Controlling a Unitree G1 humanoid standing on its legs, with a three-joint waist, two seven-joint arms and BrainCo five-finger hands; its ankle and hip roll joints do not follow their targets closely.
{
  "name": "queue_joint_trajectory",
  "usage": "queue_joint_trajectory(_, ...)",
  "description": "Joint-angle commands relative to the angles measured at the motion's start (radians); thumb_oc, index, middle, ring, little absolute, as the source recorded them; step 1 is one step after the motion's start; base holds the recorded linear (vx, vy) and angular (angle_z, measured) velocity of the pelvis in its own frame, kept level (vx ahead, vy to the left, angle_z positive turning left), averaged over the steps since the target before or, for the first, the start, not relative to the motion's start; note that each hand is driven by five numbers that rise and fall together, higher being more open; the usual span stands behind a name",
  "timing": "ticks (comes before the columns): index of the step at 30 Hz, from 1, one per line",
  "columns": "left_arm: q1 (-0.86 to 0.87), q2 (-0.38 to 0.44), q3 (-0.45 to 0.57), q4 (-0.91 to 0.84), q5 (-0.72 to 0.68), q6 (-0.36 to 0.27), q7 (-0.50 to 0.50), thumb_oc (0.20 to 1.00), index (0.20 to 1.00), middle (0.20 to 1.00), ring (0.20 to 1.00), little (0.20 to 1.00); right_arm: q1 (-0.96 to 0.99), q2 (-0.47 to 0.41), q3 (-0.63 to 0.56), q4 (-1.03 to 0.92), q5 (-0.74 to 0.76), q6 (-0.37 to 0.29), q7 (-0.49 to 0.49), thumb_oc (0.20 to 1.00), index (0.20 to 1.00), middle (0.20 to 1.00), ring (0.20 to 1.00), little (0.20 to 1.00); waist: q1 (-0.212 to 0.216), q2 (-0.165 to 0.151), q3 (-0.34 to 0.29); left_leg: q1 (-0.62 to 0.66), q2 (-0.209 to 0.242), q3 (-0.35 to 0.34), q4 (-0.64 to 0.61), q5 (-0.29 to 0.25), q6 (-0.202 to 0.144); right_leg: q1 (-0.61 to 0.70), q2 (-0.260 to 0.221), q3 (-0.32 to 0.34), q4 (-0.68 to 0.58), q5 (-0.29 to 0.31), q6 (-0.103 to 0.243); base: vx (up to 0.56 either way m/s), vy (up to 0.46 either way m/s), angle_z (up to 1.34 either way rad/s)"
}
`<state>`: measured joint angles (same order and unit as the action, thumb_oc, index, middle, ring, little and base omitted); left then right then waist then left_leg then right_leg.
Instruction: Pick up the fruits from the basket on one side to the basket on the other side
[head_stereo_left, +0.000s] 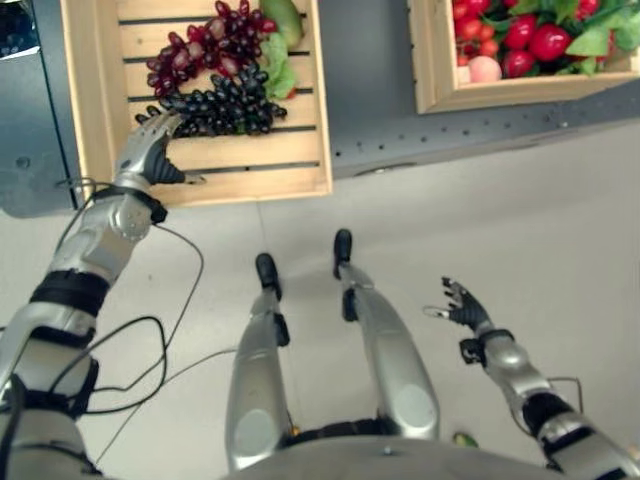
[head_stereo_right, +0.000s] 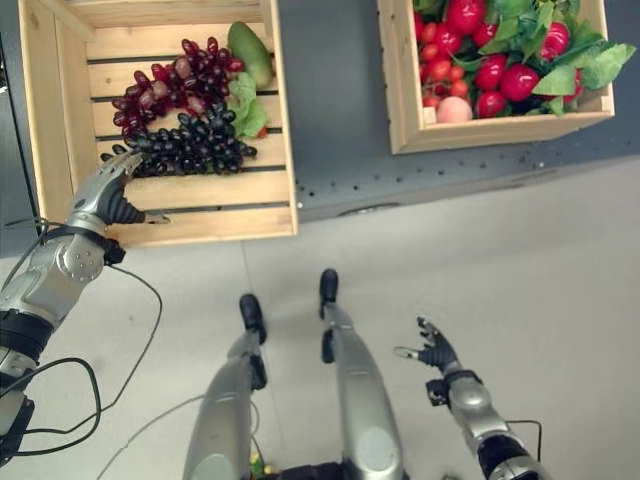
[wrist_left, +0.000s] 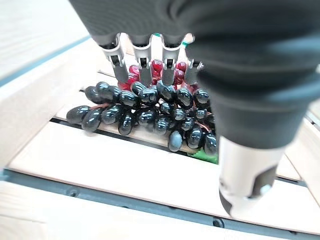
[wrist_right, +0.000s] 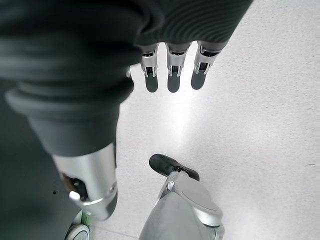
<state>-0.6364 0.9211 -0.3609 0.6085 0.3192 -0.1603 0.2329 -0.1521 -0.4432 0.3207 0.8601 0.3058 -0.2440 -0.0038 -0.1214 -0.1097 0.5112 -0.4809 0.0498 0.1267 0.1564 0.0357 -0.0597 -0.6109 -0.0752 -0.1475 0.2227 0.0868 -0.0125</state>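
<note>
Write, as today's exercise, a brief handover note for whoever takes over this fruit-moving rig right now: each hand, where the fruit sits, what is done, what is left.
Left hand: open, fingers over the black grapes in the left crate, nothing gripped yet.
Right hand: open, idle, high over the floor.
Left crate also holds red grapes and a green fruit. Right crate holds red fruits among leaves.
Done: nothing visibly in transit.
Left: grasp a bunch and carry it across.

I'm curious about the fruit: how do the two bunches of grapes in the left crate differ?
The black grapes are nearly black, the red grapes dark wine-red. The black grapes lie nearer the robot, with the left hand at their end; the red grapes lie farther back, untouched. Both lie on the slats of the same wooden crate.
</note>
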Motion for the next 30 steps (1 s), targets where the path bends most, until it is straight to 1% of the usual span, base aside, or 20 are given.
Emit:
queue_joint_trajectory(1,0.009,0.013,0.106,-0.033,0.001,-0.005,0.039,1.000,1.000,1.000,1.000,1.000,0.068,-0.029,-0.022,-0.010,0.001,-0.029,-0.001,1.000,1.000,1.000,1.000,1.000,0.002,-0.004,0.002,-0.019,-0.029,-0.008,0.057,-0.054,0.050,0.016,0.013,0.007,0.045,-0.053,0.090,-0.02,-0.018,0.03)
queue_joint_trajectory(9,0.000,-0.024,0.094,-0.031,0.023,-0.002,0.051,1.000,1.000,1.000,1.000,1.000,0.081,-0.030,-0.022,-0.011,-0.009,-0.029,-0.002,1.000,1.000,1.000,1.000,1.000,0.002,-0.001,0.003,-0.009,-0.028,-0.016,0.041,-0.040,0.042,0.022,0.011,-0.005,0.052,-0.059,0.088,-0.01,-0.013,0.01)
queue_joint_trajectory(13,-0.036,-0.043,0.074,-0.002,0.025,0.004,0.062,1.000,1.000,1.000,1.000,1.000,0.076,-0.032,-0.013,-0.010,-0.012,-0.029,-0.004,1.000,1.000,1.000,1.000,1.000,-0.005,-0.007,0.003,-0.004,-0.026,-0.019,0.030,-0.032,0.039,0.024,0.012,-0.010,0.050,-0.061,0.087,0.00,0.000,0.00)
queue_joint_trajectory(17,-0.065,-0.048,0.056,0.001,0.022,-0.003,0.075,1.000,1.000,1.000,1.000,1.000,0.069,-0.026,-0.007,0.002,-0.011,-0.031,-0.013,1.000,1.000,1.000,1.000,1.000,-0.007,-0.010,0.002,0.002,-0.026,-0.022,0.018,-0.028,0.038,0.024,0.014,-0.010,0.046,-0.059,0.089,0.02,-0.018,0.06)
queue_joint_trajectory(18,-0.075,-0.051,0.049,-0.022,0.026,-0.010,0.085,1.000,1.000,1.000,1.000,1.000,0.063,-0.021,-0.002,0.008,-0.011,-0.035,-0.019,1.000,1.000,1.000,1.000,1.000,-0.008,-0.012,0.000,0.002,-0.025,-0.022,0.019,-0.028,0.037,0.024,0.014,-0.009,0.046,-0.057,0.090,0.00,0.000,0.00)
queue_joint_trajectory(22,-0.073,-0.051,0.054,-0.045,0.028,-0.017,0.099,1.000,1.000,1.000,1.000,1.000,0.064,-0.021,0.003,0.016,-0.014,-0.038,-0.024,1.000,1.000,1.000,1.000,1.000,-0.008,-0.013,-0.008,0.004,-0.024,-0.023,0.022,-0.033,0.039,0.025,0.012,-0.011,0.048,-0.060,0.090,0.00,0.000,0.00)
queue_joint_trajectory(28,-0.101,-0.045,0.044,-0.056,0.031,-0.015,0.096,1.000,1.000,1.000,1.000,1.000,0.066,-0.024,0.011,0.015,-0.017,-0.034,-0.018,1.000,1.000,1.000,1.000,1.000,-0.004,-0.013,-0.015,0.012,-0.025,-0.024,0.022,-0.034,0.039,0.028,0.010,-0.012,0.055,-0.062,0.088,0.00,0.003,0.01)
queue_joint_trajectory(30,-0.145,-0.043,0.025,-0.052,0.033,-0.013,0.099,1.000,1.000,1.000,1.000,1.000,0.061,-0.023,0.018,0.038,-0.021,-0.032,-0.015,1.000,1.000,1.000,1.000,1.000,-0.004,-0.014,-0.018,0.015,-0.026,-0.025,0.020,-0.033,0.039,0.032,0.006,-0.013,0.056,-0.060,0.089,-0.01,0.012,0.04)
